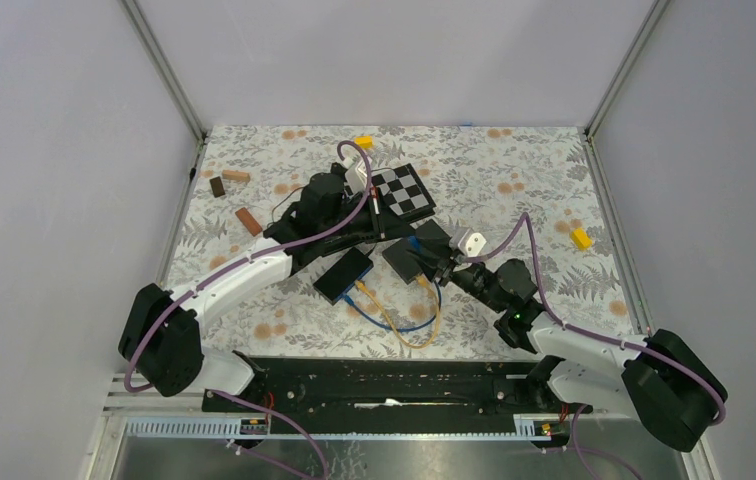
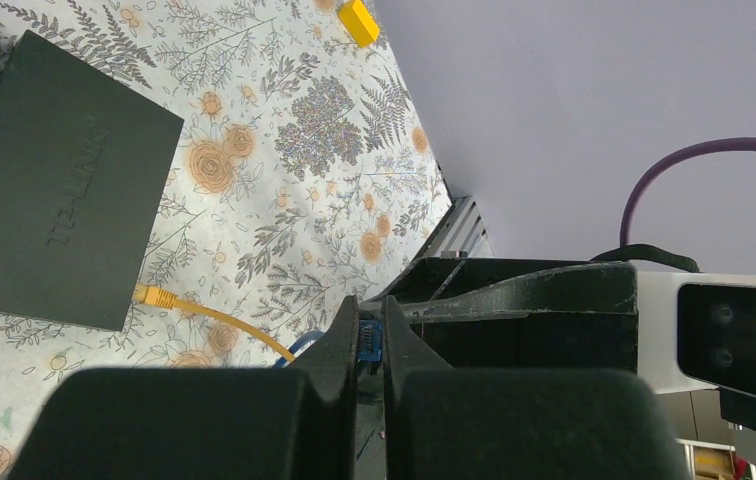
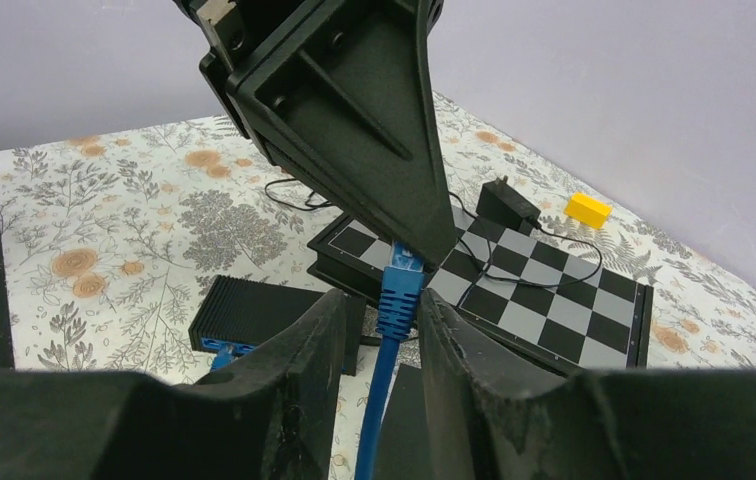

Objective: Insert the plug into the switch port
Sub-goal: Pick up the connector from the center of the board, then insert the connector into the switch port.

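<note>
My left hand [image 2: 369, 338] is pinched tight on the blue plug [image 3: 400, 292] and holds it in the air above the middle of the bench [image 3: 104, 230], which has a floral cover. The plug points upward, and its blue cable [image 3: 378, 405] hangs straight below it.

My right hand [image 3: 382, 306] comes up from below with its fingers partly apart, one on each side of the plug and the top of the cable. A gap shows on one side. I cannot tell whether the other finger touches the plug.

Just beside and below the plug, a black switch [image 3: 254, 310] lies flat on the bench, with a blue connector already in its near face. A second black switch [image 2: 54, 180] lies close by, with a yellow cable [image 2: 214, 316] plugged into its edge.

Behind the plug, toward the far edge of the bench, lies a black and white checkerboard [image 3: 544, 290] with a thin black wire across it. A yellow block [image 3: 588, 209] sits at the far edge, left of the middle, and another by the right edge.
</note>
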Controlling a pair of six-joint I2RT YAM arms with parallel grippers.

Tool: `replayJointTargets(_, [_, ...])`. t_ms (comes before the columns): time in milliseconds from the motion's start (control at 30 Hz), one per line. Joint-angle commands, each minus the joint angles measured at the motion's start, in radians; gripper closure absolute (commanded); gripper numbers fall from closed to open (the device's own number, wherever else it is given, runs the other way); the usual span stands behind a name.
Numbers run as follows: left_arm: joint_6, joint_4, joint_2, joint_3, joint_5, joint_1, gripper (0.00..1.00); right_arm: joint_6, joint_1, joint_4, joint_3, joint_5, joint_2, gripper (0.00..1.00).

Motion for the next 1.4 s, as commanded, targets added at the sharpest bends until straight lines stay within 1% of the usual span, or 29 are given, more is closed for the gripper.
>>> replayJointTargets(0, [-0.014,0.065,-0.040,0.021,0.018,0.005,1.00,0.014,0.008,0.084,0.003,0.019,0.007,0.62])
replayJointTargets(67, [-0.014,0.067,-0.039,0.021,0.020,0.005,1.00,0.012,0.007,0.083,0.003,0.023,0.009,0.66])
replayJointTargets(133, [-0.015,0.072,-0.036,0.023,0.024,0.004,1.00,0.007,0.007,0.084,0.002,0.024,0.011,0.75])
replayJointTargets(233, [-0.019,0.078,-0.031,0.029,0.031,0.005,1.00,0.001,0.007,0.085,0.001,0.030,0.013,0.99])
replayJointTargets(267, [-0.020,0.083,-0.029,0.030,0.036,0.005,1.00,0.001,0.007,0.085,0.000,0.038,0.012,1.00])
replayJointTargets(300, [-0.020,0.089,-0.028,0.031,0.042,0.005,0.96,0.000,0.007,0.085,-0.002,0.041,0.010,1.00])
replayJointTargets(333, [-0.019,0.098,-0.026,0.033,0.054,0.006,0.81,-0.001,0.007,0.086,-0.004,0.041,0.005,1.00])
replayJointTargets(367, [-0.017,0.097,-0.023,0.037,0.061,0.008,0.61,0.000,0.007,0.084,-0.004,0.043,0.000,1.00])
replayJointTargets(400, [-0.013,0.083,-0.021,0.045,0.058,0.013,0.35,0.001,0.008,0.080,-0.005,0.042,-0.007,1.00])
replayJointTargets(433, [-0.005,0.072,-0.026,0.052,0.047,0.017,0.16,0.001,0.008,0.074,-0.005,0.042,-0.015,1.00])
replayJointTargets(467, [0.006,0.066,-0.036,0.053,0.030,0.020,0.03,0.001,0.009,0.068,-0.007,0.040,-0.022,1.00])
replayJointTargets(500, [0.012,0.065,-0.046,0.053,0.015,0.030,0.02,0.002,0.007,0.062,-0.011,0.036,-0.033,1.00])
replayJointTargets(667, [0.053,0.077,-0.106,0.071,0.003,0.087,0.01,0.031,0.008,0.056,-0.030,0.032,-0.079,1.00])
replayJointTargets(767, [0.088,0.090,-0.134,0.075,0.004,0.113,0.01,0.097,0.007,0.057,-0.039,0.058,-0.123,1.00])
replayJointTargets(833, [0.115,0.089,-0.142,0.075,0.000,0.123,0.01,0.185,0.007,0.035,-0.038,0.119,-0.156,1.00])
replayJointTargets(900, [0.146,0.071,-0.137,0.072,-0.007,0.131,0.01,0.228,0.007,-0.092,-0.022,0.167,-0.206,1.00])
replayJointTargets(967, [0.170,0.056,-0.120,0.062,-0.013,0.139,0.01,0.214,0.007,-0.267,0.009,0.197,-0.248,1.00])
replayJointTargets(1033, [0.183,0.058,-0.103,0.042,-0.014,0.147,0.01,0.219,0.007,-0.397,0.026,0.262,-0.282,1.00])
replayJointTargets(1133, [0.202,0.147,-0.111,-0.038,-0.013,0.150,0.01,0.196,0.008,-0.500,0.012,0.300,-0.338,1.00])
replayJointTargets(1167, [0.212,0.183,-0.113,-0.061,-0.021,0.149,0.01,0.190,0.008,-0.542,0.013,0.336,-0.340,1.00])
replayJointTargets(1200, [0.228,0.221,-0.111,-0.087,-0.019,0.149,0.01,0.189,0.008,-0.596,0.022,0.407,-0.328,1.00])
replayJointTargets(1233, [0.246,0.258,-0.107,-0.112,-0.019,0.149,0.01,0.186,0.008,-0.639,0.027,0.443,-0.309,1.00])
replayJointTargets(1300, [0.262,0.335,-0.087,-0.152,-0.015,0.149,0.01,0.174,0.007,-0.686,0.026,0.476,-0.266,1.00])
replayJointTargets(1367, [0.281,0.373,-0.046,-0.161,0.005,0.149,0.01,0.178,0.008,-0.696,0.022,0.495,-0.217,1.00])
